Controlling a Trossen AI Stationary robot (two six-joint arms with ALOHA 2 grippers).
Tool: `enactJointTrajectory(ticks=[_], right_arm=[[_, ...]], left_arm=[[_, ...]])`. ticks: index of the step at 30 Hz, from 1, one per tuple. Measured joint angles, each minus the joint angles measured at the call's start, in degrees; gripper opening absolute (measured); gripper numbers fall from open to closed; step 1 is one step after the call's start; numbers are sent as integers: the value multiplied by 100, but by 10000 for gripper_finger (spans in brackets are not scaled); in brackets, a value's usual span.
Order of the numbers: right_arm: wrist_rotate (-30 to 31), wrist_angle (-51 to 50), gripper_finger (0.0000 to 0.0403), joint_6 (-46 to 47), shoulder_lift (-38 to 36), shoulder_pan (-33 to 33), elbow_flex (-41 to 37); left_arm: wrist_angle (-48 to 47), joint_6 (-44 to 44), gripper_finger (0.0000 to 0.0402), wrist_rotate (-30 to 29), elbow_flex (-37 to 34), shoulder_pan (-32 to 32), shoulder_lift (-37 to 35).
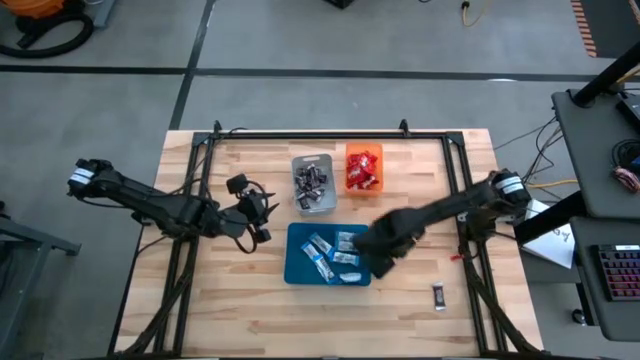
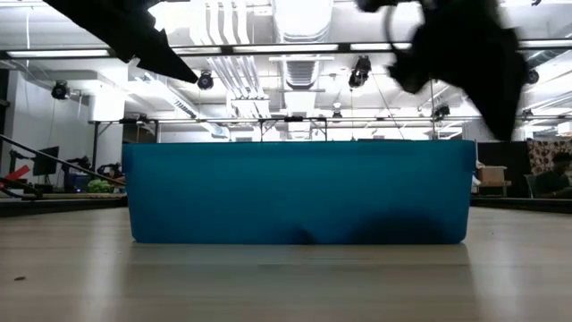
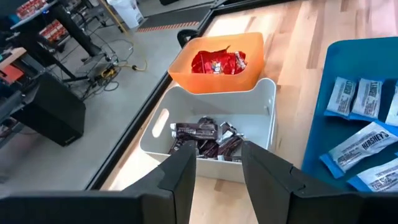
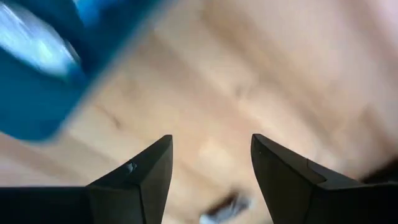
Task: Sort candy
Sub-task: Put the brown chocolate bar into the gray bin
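1. While nothing is gripped, the right gripper (image 1: 377, 262) fingers (image 4: 140, 180) are part-open over the blue tray (image 1: 298, 268) edge.
2. Blue-and-white bars (image 1: 335, 255) are kept there.
3. The left gripper (image 1: 262, 215) fingers (image 3: 180, 180) are held part-open, empty.

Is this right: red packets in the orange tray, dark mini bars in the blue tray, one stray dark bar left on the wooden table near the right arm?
Not quite. The dark brown mini bars lie in the grey tray, as the left wrist view shows; the blue tray holds blue-and-white bars. The shiny red packets are in the orange tray, and one stray dark bar lies on the wooden table.
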Motion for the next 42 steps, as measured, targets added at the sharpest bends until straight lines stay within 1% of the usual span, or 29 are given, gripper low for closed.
enactJointTrajectory(ticks=[4, 7, 10, 14, 18, 21, 24, 27, 30, 35, 36, 40, 42], right_arm=[[-523, 20, 206, 1027, -127, 608, -456], [-691, 92, 206, 1768, -220, 1047, -814], [-864, 512, 206, 2499, -323, 1455, -1330], [-1358, 1272, 206, 3472, -482, 1939, -2065], [-1840, 1381, 206, 4164, -582, 2331, -2481], [-1856, 1736, 205, 4365, -636, 2494, -2736], [-1839, 2448, 205, 4474, -615, 2564, -3067], [-1741, 3107, 191, 4501, -549, 2592, -3315], [-1699, 3295, 151, 4477, -472, 2592, -3441], [-1658, 3274, 43, 4112, -507, 2590, -3441], [-1657, 3234, 29, 4009, -532, 2592, -3427], [-1641, 3051, 22, 3748, -781, 2595, -3304], [-1367, 2840, 21, 3688, -1005, 2608, -3249]], left_arm=[[-1, 0, 114, 0, 0, 0, -6], [-9, 49, 114, 0, 0, 0, -11], [-20, 138, 114, -2, 0, 0, -11], [-54, 149, 114, -2, 0, 0, -19], [-63, 151, 114, -2, 0, 0, -20], [-63, 173, 114, -2, 0, 0, -20], [-61, 166, 114, -2, 0, 0, -20], [-61, 153, 114, -2, 0, 0, -20], [-58, 153, 114, -4, 0, 0, -20], [-48, 153, 114, -4, 0, 0, -20], [-41, 153, 114, -4, 0, 0, -20], [12, 253, 114, -6, 0, 0, -20], [53, 297, 114, -4, 0, 0, -25]])
